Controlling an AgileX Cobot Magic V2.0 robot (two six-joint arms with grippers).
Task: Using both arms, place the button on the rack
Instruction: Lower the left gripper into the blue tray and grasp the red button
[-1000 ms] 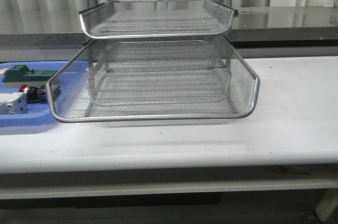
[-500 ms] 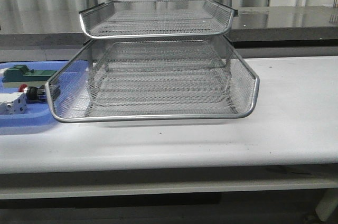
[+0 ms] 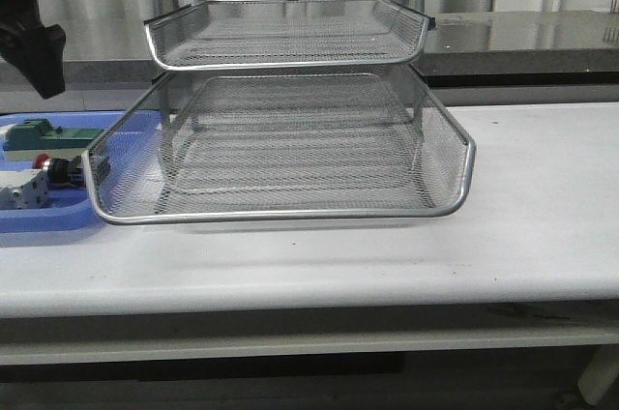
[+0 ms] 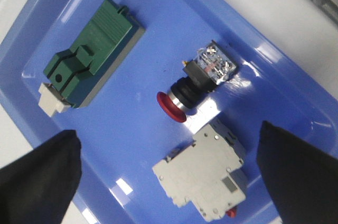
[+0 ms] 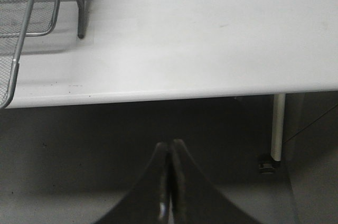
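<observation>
The button (image 4: 194, 85), red cap, black body and clear-blue rear block, lies on its side in a blue tray (image 4: 132, 129). In the front view the button (image 3: 58, 170) sits at the far left, beside the rack (image 3: 290, 139), a silver wire-mesh tray stack in the table's middle. My left gripper (image 4: 168, 135) is open and empty, hovering above the tray with its black fingers (image 4: 39, 174) spread wide to either side of the button and the white part. It shows at the top left in the front view (image 3: 34, 38). My right gripper (image 5: 170, 150) is shut and empty, held up out past the table's front edge.
A green block part (image 4: 92, 55) and a white boxy breaker (image 4: 206, 174) lie in the blue tray (image 3: 39, 221) close to the button. A rack corner and leg (image 5: 79, 7) show in the right wrist view. A grey counter (image 3: 522, 33) runs behind the table.
My left gripper has come into the front view at the top left, above the blue tray. The rack and tray parts have not moved.
</observation>
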